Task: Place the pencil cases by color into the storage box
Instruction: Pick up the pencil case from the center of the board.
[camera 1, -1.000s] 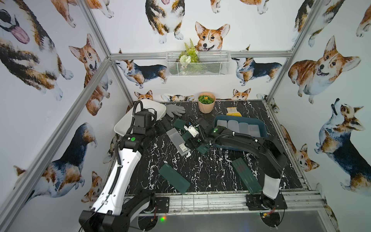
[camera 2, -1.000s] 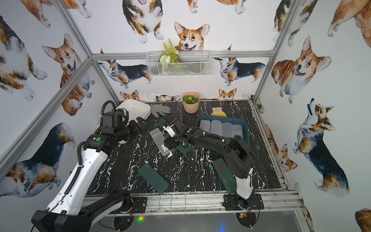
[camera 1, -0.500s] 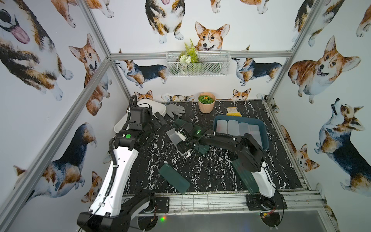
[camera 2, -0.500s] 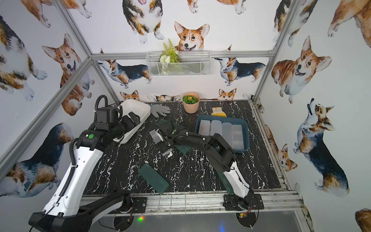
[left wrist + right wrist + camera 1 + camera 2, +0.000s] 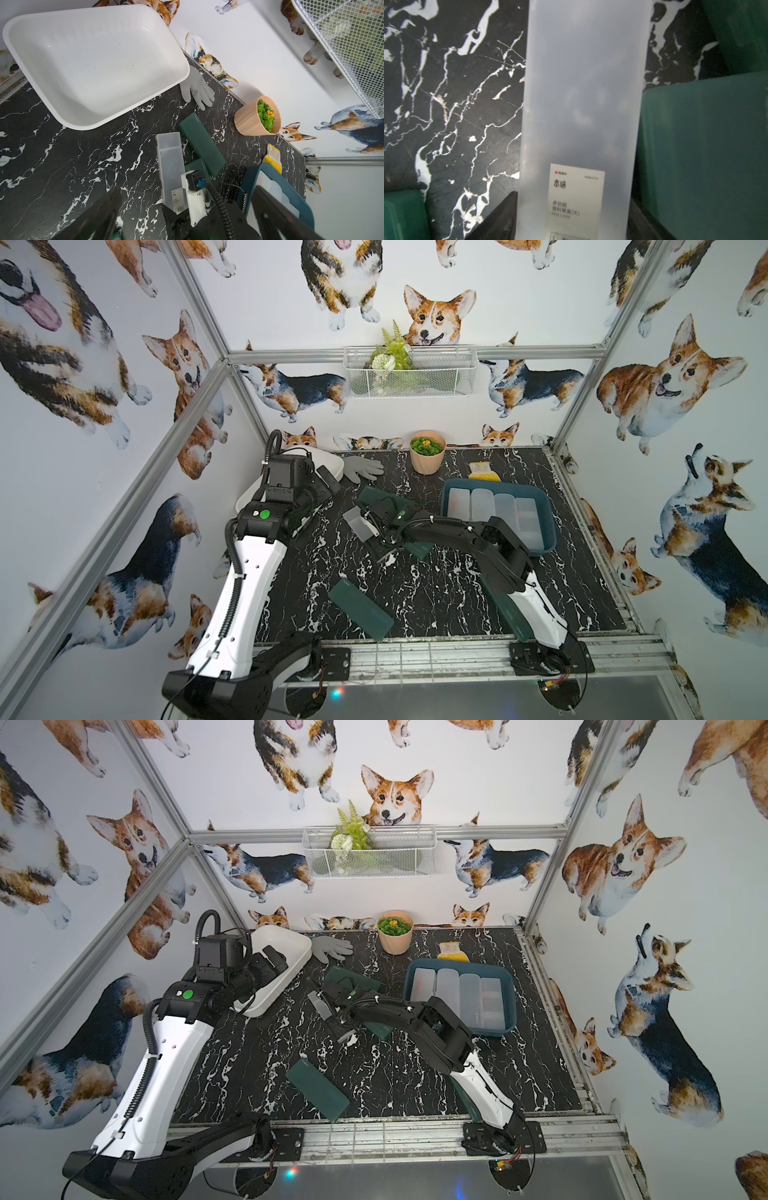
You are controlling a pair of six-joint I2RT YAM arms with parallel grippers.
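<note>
My right gripper is shut on a frosted clear pencil case at mid-table; in the right wrist view the labelled case fills the gap between both fingers. Dark green cases lie behind it, beside it and near the front edge. The teal storage box holds several clear cases. My left gripper hangs open over the white storage box, whose inside is bare.
A grey glove, a tan plant pot and a yellow glove lie along the back wall. A wire basket hangs above. Another green case sits partly under my right arm.
My right arm has folded in and its gripper has shifted left along the clear case. My left arm has drawn back toward the white box, gripper still open.
</note>
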